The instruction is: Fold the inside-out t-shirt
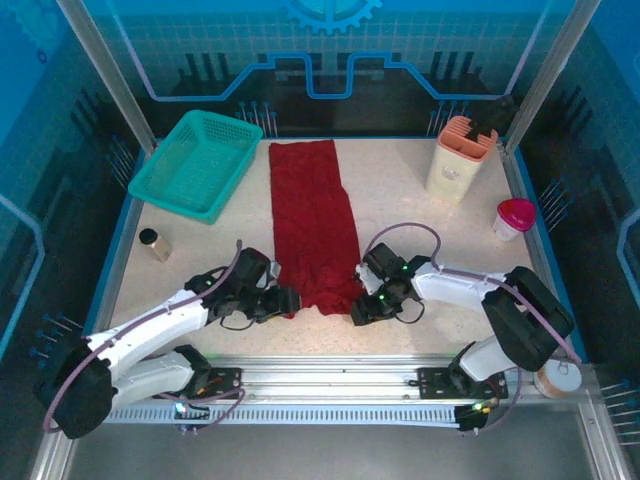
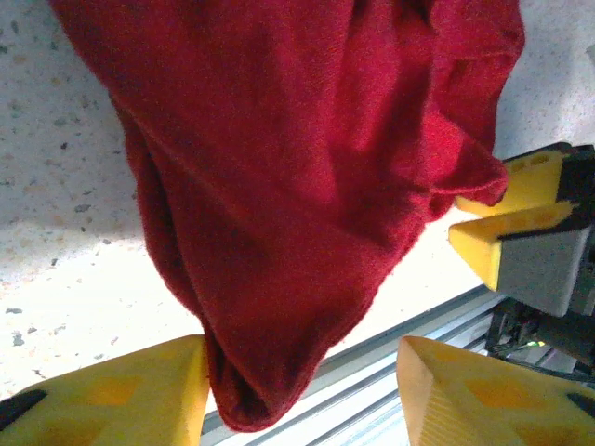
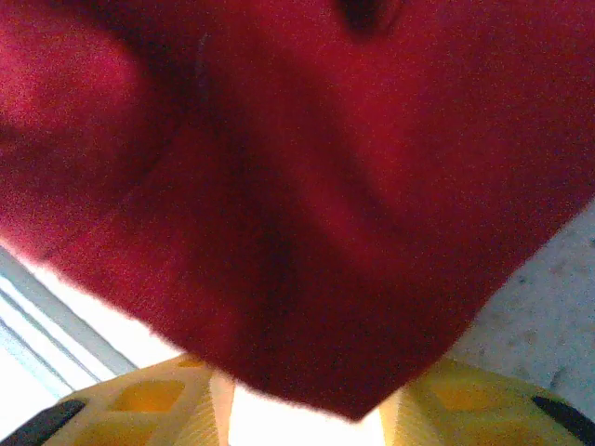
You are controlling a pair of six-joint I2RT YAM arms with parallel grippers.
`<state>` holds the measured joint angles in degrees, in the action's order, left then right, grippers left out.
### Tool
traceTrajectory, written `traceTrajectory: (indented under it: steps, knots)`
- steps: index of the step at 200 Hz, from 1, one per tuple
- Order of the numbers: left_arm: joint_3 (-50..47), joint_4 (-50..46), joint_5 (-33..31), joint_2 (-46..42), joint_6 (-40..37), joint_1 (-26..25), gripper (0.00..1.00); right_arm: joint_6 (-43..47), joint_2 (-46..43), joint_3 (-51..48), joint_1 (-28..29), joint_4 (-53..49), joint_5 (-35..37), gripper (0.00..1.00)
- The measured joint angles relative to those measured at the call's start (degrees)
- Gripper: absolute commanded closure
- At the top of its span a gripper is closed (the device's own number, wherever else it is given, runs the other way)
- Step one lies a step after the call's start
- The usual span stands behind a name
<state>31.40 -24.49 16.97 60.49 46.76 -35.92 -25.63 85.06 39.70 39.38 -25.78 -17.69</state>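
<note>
Half done, I judge: the t-shirt (image 1: 313, 225) lies as a long narrow strip mid-bench (image 1: 200, 250) (crosswise folds left to do). The left tool (image 1: 292, 302) and right tool (image 1: 358, 312) sit at its near corners, jaws apart.

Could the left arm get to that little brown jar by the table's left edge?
Probably yes: the jar stands alone on bare table, nothing between it and the open left gripper.

Speckled off-white table (image 1: 430, 250) with blue edge trim (image 1: 112, 262), brightly and evenly lit. One aluminium post (image 1: 105, 70) rises at 11 o'clock, and a second post (image 1: 555, 65) at 1 o'clock. Clear wall panels (image 1: 200, 40) carry blue line graphics, with a gear emblem (image 1: 332, 12) at 12 o'clock. A ribbed aluminium rail (image 1: 330, 385) spans the 6 o'clock edge.
</note>
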Motion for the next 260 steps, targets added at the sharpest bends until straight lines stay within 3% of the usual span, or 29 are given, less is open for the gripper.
traceTrajectory:
  steps: [23,38,45,53,64,72,96,114,136,159,171,181,202,221,247,260]
  knots:
    - [-3.23,1.38,0.24,1.51,0.59,-0.02,0.4,-0.37,-0.02,-0.83,0.24,1.44,1.33,0.71]
    - [-3.72,1.29,-0.09,3.15,0.57,-0.04,0.42,-0.09,-0.2,-1.14,0.35,1.77,2.58,0.88]
    - [-3.72,1.49,-0.44,3.8,0.5,-0.13,0.52,-0.02,-0.28,-1.22,0.35,1.81,3.28,0.94]
    - [-3.63,1.4,-1.09,4.48,0.13,-0.13,0.71,-0.17,-0.28,-1.38,0.44,2.49,3.76,1.0]
    - [-3.13,0.61,-2.23,5.09,-0.57,0.0,0.91,0.5,-0.42,-1.44,0.87,4.02,3.82,1.0]
    - [-2.69,0.13,-2.21,4.87,-1.16,0.44,1.0,0.87,-1.07,-1.4,1.22,4.63,4.13,1.0]
    - [-1.49,-1.03,0.22,-1.07,-3.17,6.49,1.0,2.82,-6.34,-0.2,0.72,1.81,5.49,1.0]
    - [0.35,-2.84,2.08,-6.88,-3.72,11.61,1.0,4.35,-10.14,2.91,-2.71,-2.01,5.31,1.0]
    - [2.56,-4.61,5.14,-8.48,-3.78,12.57,1.0,6.78,-11.56,8.7,-7.45,-7.61,5.55,1.0]
    - [2.67,-6.29,7.52,-7.89,-3.37,12.57,1.0,9.33,-11.56,14.34,-8.87,-12.98,6.36,1.0]
    - [2.67,-7.3,7.54,-8.09,-3.28,12.57,0.95,10.58,-11.5,16.52,-9.07,-15.37,6.73,1.0]
    - [2.67,-7.93,7.54,-8.28,-3.26,12.63,0.78,11.39,-11.06,17.84,-9.2,-16.83,6.62,1.0]
    - [2.58,-8.61,7.48,-8.31,-3.13,12.79,0.5,12.0,-7.65,18.58,-9.4,-17.73,6.1,0.85]
    - [0.92,-6.4,7.43,-7.65,-2.93,12.9,0.44,11.82,-3.06,16.33,-9.4,-15.41,4.87,0.57]
    - [-3.69,-3.02,7.37,-5.81,-2.12,12.9,0.41,10.71,-1.16,11.5,-9.4,-13.49,3.56,0.46]
    - [-6.32,-2.14,7.26,-6.49,-1.36,12.28,0.34,10.49,-2.14,10.03,-9.46,-13.18,3.72,0.43]
